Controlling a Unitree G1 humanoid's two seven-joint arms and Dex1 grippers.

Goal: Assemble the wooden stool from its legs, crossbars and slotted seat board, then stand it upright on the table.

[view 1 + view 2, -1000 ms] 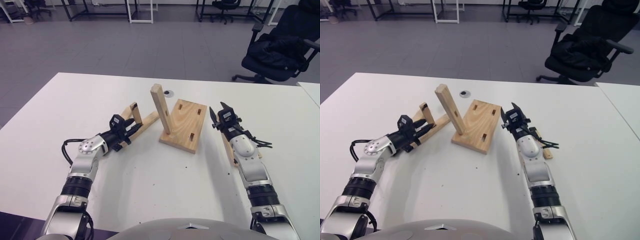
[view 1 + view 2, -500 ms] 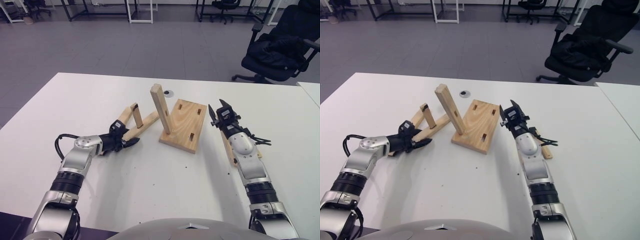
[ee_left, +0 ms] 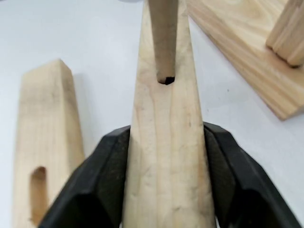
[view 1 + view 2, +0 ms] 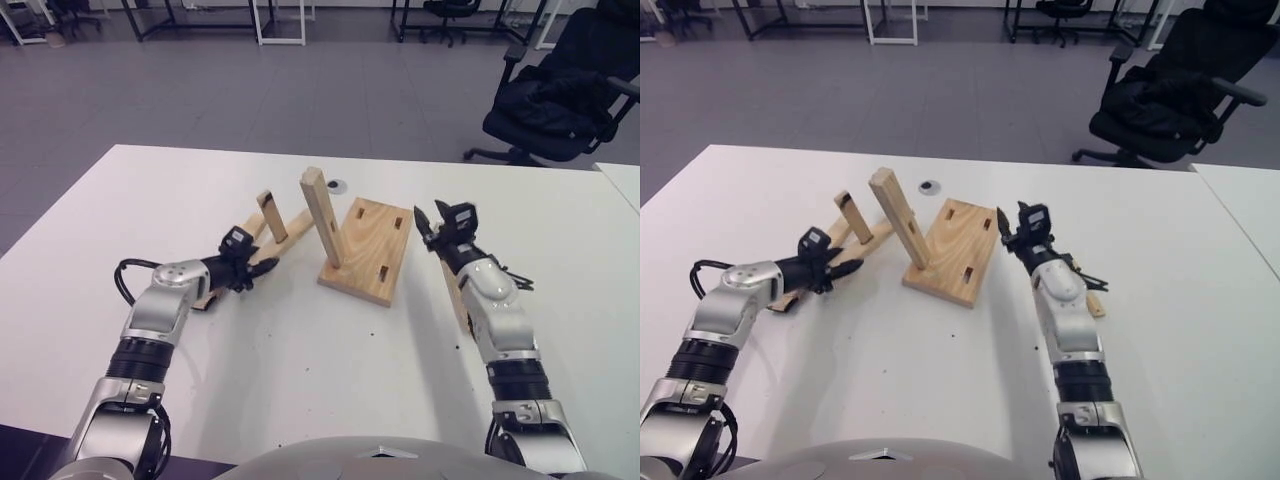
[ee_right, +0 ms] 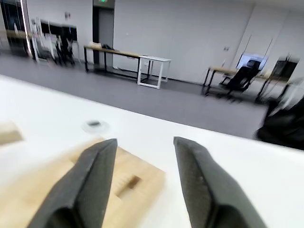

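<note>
The slotted seat board lies flat mid-table with one leg standing in a slot, leaning slightly. My left gripper is shut on a second leg lying to the left of the board. A crossbar plugs into that leg's hole and stands up from it; a third leg lies separate on the table. My right gripper hovers open just past the board's right edge, its fingers apart. Another wooden piece lies partly hidden under my right arm.
A round cable grommet sits in the white table behind the board. A black office chair stands on the floor beyond the far right corner. Bare tabletop stretches in front of the board.
My left gripper slid along the lying leg and closed on it. My right gripper turned slightly toward the board's edge.
</note>
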